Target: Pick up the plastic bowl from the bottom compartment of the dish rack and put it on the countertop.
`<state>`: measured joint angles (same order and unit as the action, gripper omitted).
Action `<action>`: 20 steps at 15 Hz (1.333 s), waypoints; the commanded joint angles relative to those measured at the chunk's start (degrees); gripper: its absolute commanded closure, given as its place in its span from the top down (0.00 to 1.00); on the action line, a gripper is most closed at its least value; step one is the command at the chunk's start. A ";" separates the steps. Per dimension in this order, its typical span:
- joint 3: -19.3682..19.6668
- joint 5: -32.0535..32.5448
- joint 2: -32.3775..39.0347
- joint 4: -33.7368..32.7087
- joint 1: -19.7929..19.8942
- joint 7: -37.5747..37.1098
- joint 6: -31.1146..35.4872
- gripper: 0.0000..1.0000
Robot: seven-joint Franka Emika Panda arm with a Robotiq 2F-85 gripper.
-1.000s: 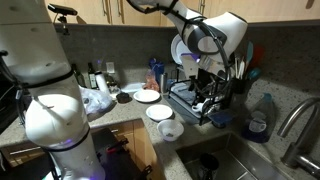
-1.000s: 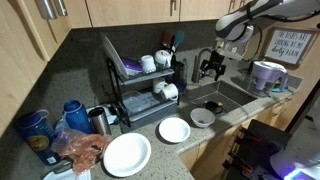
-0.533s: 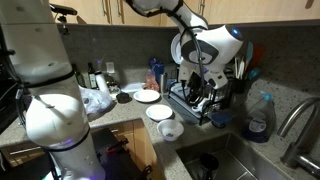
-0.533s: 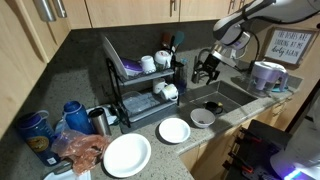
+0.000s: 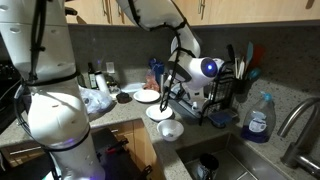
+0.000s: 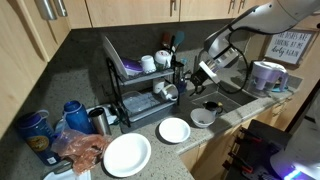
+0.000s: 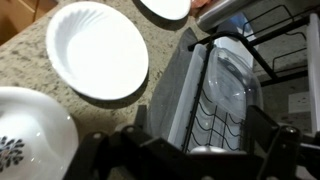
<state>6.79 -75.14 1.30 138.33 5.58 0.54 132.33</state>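
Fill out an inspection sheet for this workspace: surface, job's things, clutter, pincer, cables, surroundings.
Surface: light speckled countertop, crowded near the front edge.
Job's things: rack, mugs on the top tier, white dishes on the bottom tier.
Clutter: large plate, small plate, bowl, blue cups, soap bottle.
Pincer: pincer open and empty, at the rack's end.
Cables: black cables along the robot arms.
Surroundings: sink, faucet, wooden cabinets, framed sign.
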 commanded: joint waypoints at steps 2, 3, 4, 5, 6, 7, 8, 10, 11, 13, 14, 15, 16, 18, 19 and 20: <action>-3.54 -16.92 3.46 -0.28 -2.78 7.66 3.73 1.00; -4.21 -19.86 4.43 -0.61 -3.43 9.49 4.09 1.00; -5.02 -22.37 5.10 -0.84 -4.24 10.83 4.65 1.00; -5.66 -24.37 5.88 -1.15 -5.01 12.12 4.80 1.00; -6.35 -26.15 6.59 -1.20 -5.86 13.37 5.20 1.00; -6.76 -26.67 7.29 -1.46 -6.53 14.04 5.20 1.00; -7.10 -26.52 7.75 -1.55 -7.12 14.40 5.33 1.00; -6.45 -24.75 7.17 -0.69 -6.89 12.86 3.94 1.00; -6.61 -24.79 7.53 -0.84 -7.23 12.86 4.14 1.00; -6.69 -24.79 7.77 -1.04 -7.35 12.86 4.23 1.00; -6.68 -24.79 7.77 -1.10 -7.31 12.85 4.26 1.00; -6.65 -24.79 7.77 -1.14 -7.23 12.86 4.26 1.00; -6.62 -24.79 7.77 -1.14 -7.15 12.87 4.26 1.00; -7.10 -30.80 8.46 -1.97 -7.49 15.32 4.86 1.00; -7.63 -35.05 9.13 -2.75 -8.23 17.04 6.19 1.00; -7.97 -39.08 9.71 -3.28 -8.96 19.54 7.19 1.00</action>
<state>-0.23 -105.31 9.42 137.04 -1.74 15.28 136.73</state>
